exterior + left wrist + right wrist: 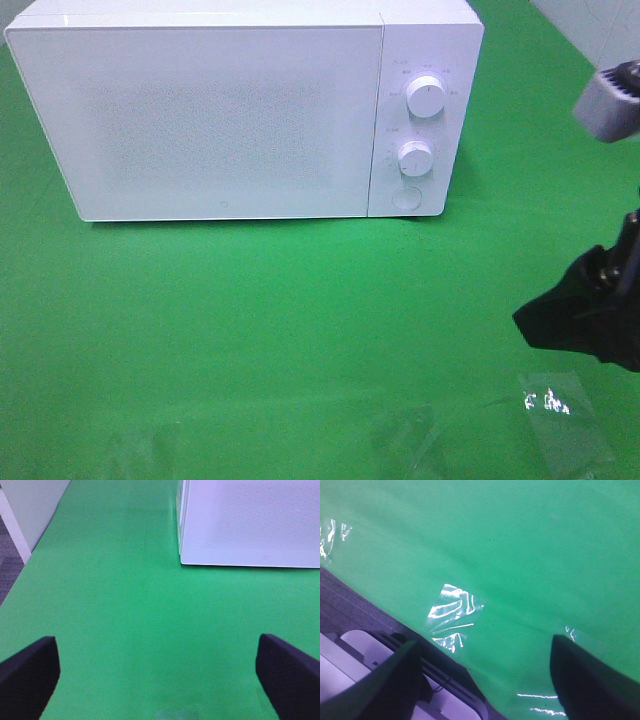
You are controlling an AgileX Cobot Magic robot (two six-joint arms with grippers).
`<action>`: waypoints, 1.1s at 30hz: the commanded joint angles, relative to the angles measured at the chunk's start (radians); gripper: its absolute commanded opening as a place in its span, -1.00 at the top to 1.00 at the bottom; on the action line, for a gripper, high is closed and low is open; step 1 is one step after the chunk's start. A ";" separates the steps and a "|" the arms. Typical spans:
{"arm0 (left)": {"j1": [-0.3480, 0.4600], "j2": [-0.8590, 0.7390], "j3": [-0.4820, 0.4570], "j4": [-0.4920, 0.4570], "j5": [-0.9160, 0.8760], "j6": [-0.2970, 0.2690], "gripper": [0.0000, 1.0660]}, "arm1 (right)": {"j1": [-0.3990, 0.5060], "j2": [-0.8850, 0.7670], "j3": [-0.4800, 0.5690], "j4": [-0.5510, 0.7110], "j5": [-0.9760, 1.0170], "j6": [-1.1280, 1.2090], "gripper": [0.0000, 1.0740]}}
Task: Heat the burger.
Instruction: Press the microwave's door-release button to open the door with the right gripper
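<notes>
Microwave: the white microwave (240, 110) stands at the back of the green cloth (300, 330), front toward the arms, so both can get at the door and controls.
Door: the door (200, 120) is shut flush with the case. Its frosted white panel shows nothing of the inside.
Controls: two knobs (426, 97) sit one above the other on the panel beside the door, with a round button (406, 197) below them. I cannot read how they are set.
Burger: the burger shows in none of the views. No part of the cloth in view in front of the microwave holds it. It may be behind the shut door, but that cannot be told.
Left gripper: the left gripper (156, 647) hangs high over bare cloth, well short of the microwave's front corner on the door side. Its fingers are spread fully wide and nothing lies between them, a stance that looks ready rather than busy.
Right gripper: the right gripper (482, 652) is well apart from the microwave, on its control side, over the cloth's near edge. Its fingers are held wide and it has hold of nothing.
Clear patches: shiny see-through patches (565, 420) lie flat on the cloth, well in front of the microwave. They look like tape pinning the cloth down.
Stage: with the door closed and both grippers empty, either heating is under way or loading has not begun. The views do not settle which.
</notes>
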 commanded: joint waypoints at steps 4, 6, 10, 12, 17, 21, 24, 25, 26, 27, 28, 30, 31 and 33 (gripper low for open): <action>0.003 -0.025 0.004 0.000 -0.008 -0.002 -0.88 | -0.008 -0.170 -0.006 -0.006 0.075 0.018 -0.28; 0.003 -0.025 0.004 0.000 -0.008 -0.002 -0.88 | -0.008 -0.209 -0.006 -0.006 0.087 0.018 -0.28; 0.003 -0.025 0.004 0.000 -0.008 -0.002 -0.88 | -0.071 -0.361 -0.006 0.002 0.149 0.018 -0.28; 0.003 -0.025 0.004 0.000 -0.008 -0.002 -0.88 | -0.136 -0.401 -0.006 -0.001 0.168 0.017 -0.28; 0.003 -0.025 0.004 0.000 -0.008 -0.002 -0.88 | -0.257 -0.523 -0.006 -0.007 0.167 0.017 -0.28; 0.003 -0.025 0.004 0.000 -0.008 -0.002 -0.88 | -0.303 -0.594 -0.002 -0.006 0.169 0.017 -0.28; 0.003 -0.025 0.004 0.000 -0.008 -0.002 -0.88 | -0.355 -0.691 0.053 -0.019 0.163 0.014 -0.28; 0.003 -0.025 0.004 0.000 -0.008 -0.002 -0.88 | -0.355 -0.691 0.053 -0.019 0.163 0.014 -0.28; 0.003 -0.025 0.004 0.000 -0.008 -0.002 -0.88 | -0.368 -0.716 0.073 -0.031 0.162 0.014 -0.28; 0.003 -0.025 0.004 0.000 -0.008 -0.002 -0.88 | -0.368 -0.716 0.073 -0.031 0.162 0.014 -0.28; 0.003 -0.025 0.004 0.000 -0.008 -0.002 -0.88 | -0.391 -0.760 0.107 -0.054 0.161 0.014 -0.28; 0.003 -0.025 0.004 0.000 -0.008 -0.002 -0.88 | -0.417 -0.804 0.132 -0.064 0.167 0.016 -0.28; 0.003 -0.024 0.004 0.000 -0.008 -0.002 -0.88 | -0.435 -0.838 0.130 -0.066 0.165 0.017 -0.27; 0.003 -0.022 0.004 0.000 -0.008 -0.002 -0.88 | -0.444 -0.868 0.130 -0.066 0.161 0.018 -0.27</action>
